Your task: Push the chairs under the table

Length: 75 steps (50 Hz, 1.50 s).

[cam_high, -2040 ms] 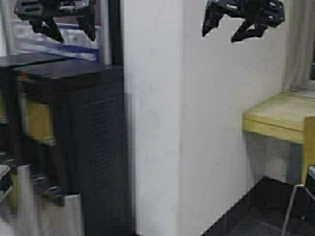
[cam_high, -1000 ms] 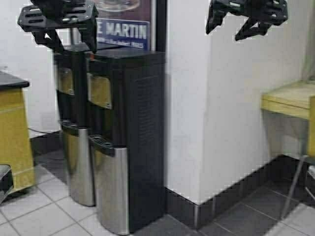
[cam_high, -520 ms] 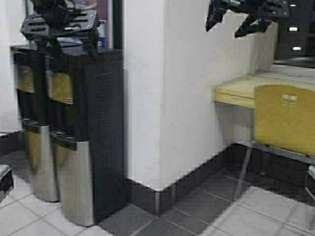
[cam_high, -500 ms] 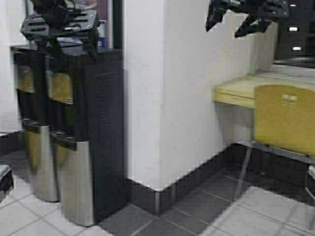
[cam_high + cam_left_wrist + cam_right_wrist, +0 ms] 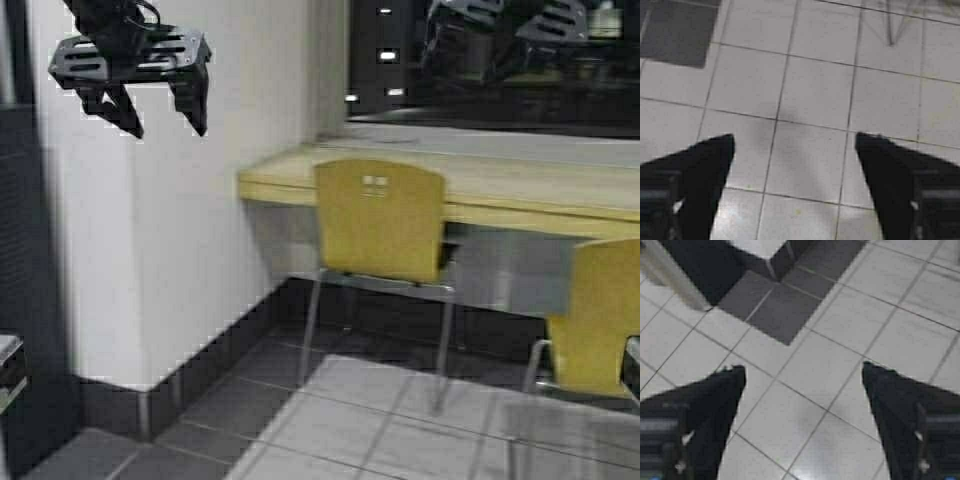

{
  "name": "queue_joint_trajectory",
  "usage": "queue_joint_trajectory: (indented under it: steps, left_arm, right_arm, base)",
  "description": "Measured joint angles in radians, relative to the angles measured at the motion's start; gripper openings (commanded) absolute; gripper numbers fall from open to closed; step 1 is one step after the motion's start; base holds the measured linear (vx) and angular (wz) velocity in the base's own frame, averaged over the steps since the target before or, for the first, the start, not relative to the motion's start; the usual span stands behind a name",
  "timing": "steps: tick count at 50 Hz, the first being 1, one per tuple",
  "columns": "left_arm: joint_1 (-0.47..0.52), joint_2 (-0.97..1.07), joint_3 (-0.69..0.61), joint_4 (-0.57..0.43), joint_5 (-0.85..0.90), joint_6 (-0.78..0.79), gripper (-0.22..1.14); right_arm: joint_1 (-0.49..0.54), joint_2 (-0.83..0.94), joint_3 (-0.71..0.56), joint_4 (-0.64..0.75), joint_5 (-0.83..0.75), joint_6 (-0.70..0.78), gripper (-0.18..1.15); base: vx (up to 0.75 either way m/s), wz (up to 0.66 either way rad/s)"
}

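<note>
The long pale yellow table (image 5: 520, 186) runs along the wall under a dark window. One tan-yellow chair (image 5: 380, 222) stands in front of it with its backrest towards me, its seat partly under the top. A second chair (image 5: 598, 318) stands farther out at the right edge, partly cut off. My left gripper (image 5: 167, 125) hangs open high at the upper left, clear of both chairs. My right gripper (image 5: 510, 30) is raised at the upper right against the window. In the wrist views the left gripper (image 5: 795, 137) and the right gripper (image 5: 802, 370) are open over bare floor tiles.
A white pillar (image 5: 180, 250) with a dark skirting stands left of the table. A black water dispenser edge (image 5: 20, 260) shows at the far left. Light floor tiles (image 5: 400, 430) lie before the chairs. A thin chrome leg (image 5: 890, 25) shows in the left wrist view.
The robot has turned right: the whole scene slid left, the water dispensers mostly left the view, and the table with two chairs now fills the middle. Both grippers stay raised and open.
</note>
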Motion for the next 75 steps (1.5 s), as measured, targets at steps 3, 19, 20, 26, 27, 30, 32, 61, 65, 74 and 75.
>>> queue_joint_trajectory:
  steps: [3, 19, 20, 26, 27, 30, 32, 61, 65, 74, 75]
  left_arm:
    - [0.009, 0.008, -0.002, 0.000, 0.000, -0.003, 1.02]
    - [0.009, 0.011, -0.002, -0.002, 0.002, -0.006, 1.02]
    - [0.011, 0.011, -0.002, -0.002, 0.002, -0.008, 1.02]
    - [0.011, 0.002, 0.002, 0.000, 0.012, -0.009, 1.02]
    - [0.009, -0.002, 0.003, 0.000, 0.014, -0.009, 1.02]
    - [0.003, -0.011, 0.005, -0.002, 0.018, -0.011, 1.02]
    - [0.003, -0.014, 0.005, 0.000, 0.020, -0.011, 1.02]
    - [0.026, -0.048, 0.003, -0.008, -0.037, -0.028, 1.02]
    - [0.029, -0.063, 0.005, -0.015, -0.038, -0.028, 1.02]
    - [0.023, -0.077, 0.006, -0.018, -0.040, -0.029, 1.02]
    - [0.021, -0.077, 0.006, -0.018, -0.040, -0.029, 1.02]
  right_arm:
    - [0.003, -0.008, 0.000, 0.000, 0.000, -0.002, 1.00]
    - [0.008, -0.028, 0.000, 0.002, 0.003, 0.015, 1.00]
    - [0.008, -0.026, 0.002, 0.002, 0.002, 0.015, 1.00]
    - [0.006, 0.003, 0.000, 0.002, 0.003, 0.015, 1.00]
    - [0.006, 0.006, 0.000, 0.002, 0.003, 0.015, 1.00]
    - [-0.002, 0.011, -0.002, 0.002, 0.003, 0.015, 1.00]
    - [-0.003, 0.011, -0.002, 0.003, 0.002, 0.015, 1.00]
    - [0.006, 0.014, 0.006, 0.002, 0.002, 0.020, 1.00]
    - [-0.002, 0.023, 0.006, 0.002, 0.002, 0.023, 1.00]
    - [-0.017, 0.029, 0.006, 0.005, 0.003, 0.023, 1.00]
    - [-0.015, 0.029, 0.006, 0.003, 0.003, 0.023, 1.00]
  base:
    - [-0.07, -0.32]
    - [-0.06, -0.38]
    - [-0.03, -0.49]
    - [-0.02, -0.56]
    - [-0.01, -0.54]
    - [-0.02, -0.50]
    - [-0.03, -0.43]
    - [0.00, -0.13]
    - [0.06, -0.20]
    - [0.10, -0.20]
    - [0.13, -0.11]
